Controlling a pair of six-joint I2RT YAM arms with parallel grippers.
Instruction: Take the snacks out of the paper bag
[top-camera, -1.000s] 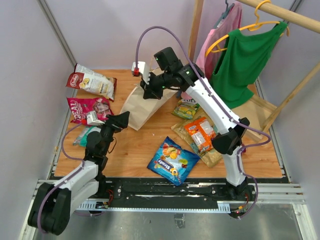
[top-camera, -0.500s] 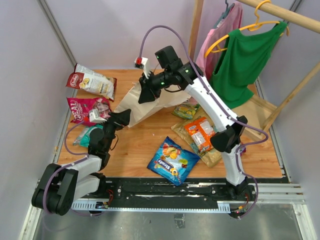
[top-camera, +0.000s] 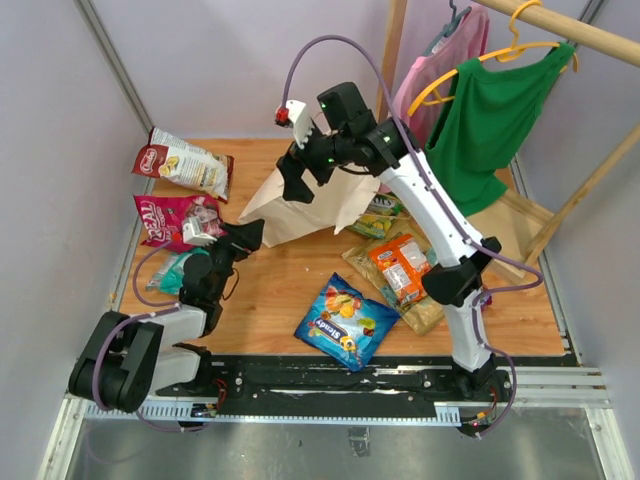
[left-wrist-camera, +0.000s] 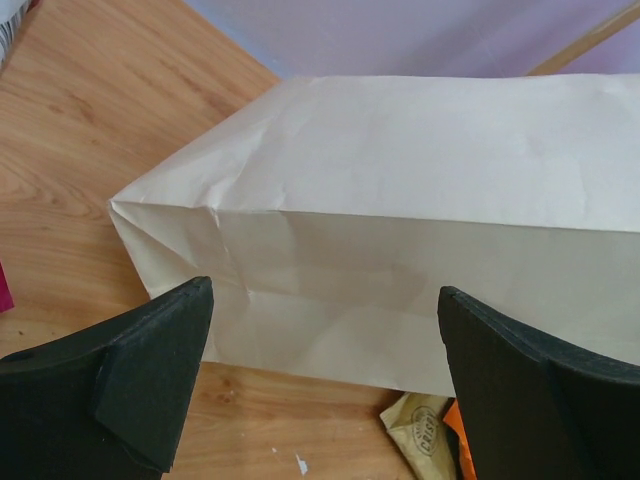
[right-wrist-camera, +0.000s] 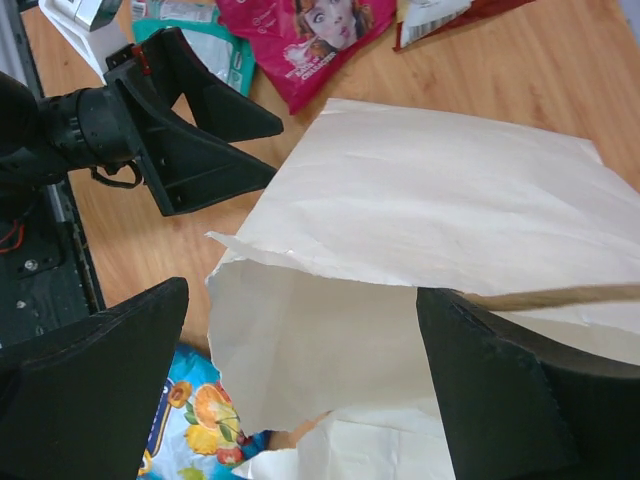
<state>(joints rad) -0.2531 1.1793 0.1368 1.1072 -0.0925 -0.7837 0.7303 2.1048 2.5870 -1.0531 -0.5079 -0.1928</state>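
Two claws flank the paper bag (top-camera: 315, 205) on the wooden desk (top-camera: 280, 290), and neither has hold of it. The right claw (top-camera: 298, 180) hangs just above the bag's gaping mouth, its fingers spread wide with nothing between them but the torn paper lip below; a thin loop handle crosses in front of one finger. The left claw (top-camera: 250, 235), equally wide and empty, sits low at the bag's folded base, which lies just ahead of its fingertips and apart from them. Snacks lie on the desk outside the bag: a red-white packet (top-camera: 185, 163), a magenta packet (top-camera: 172, 220) and a teal packet (top-camera: 172, 268) to the left, a blue packet (top-camera: 345, 325) near the front, an orange packet (top-camera: 400, 265) resting on a tan packet (top-camera: 425, 310), and a green packet (top-camera: 372, 220) touching the bag's right edge.
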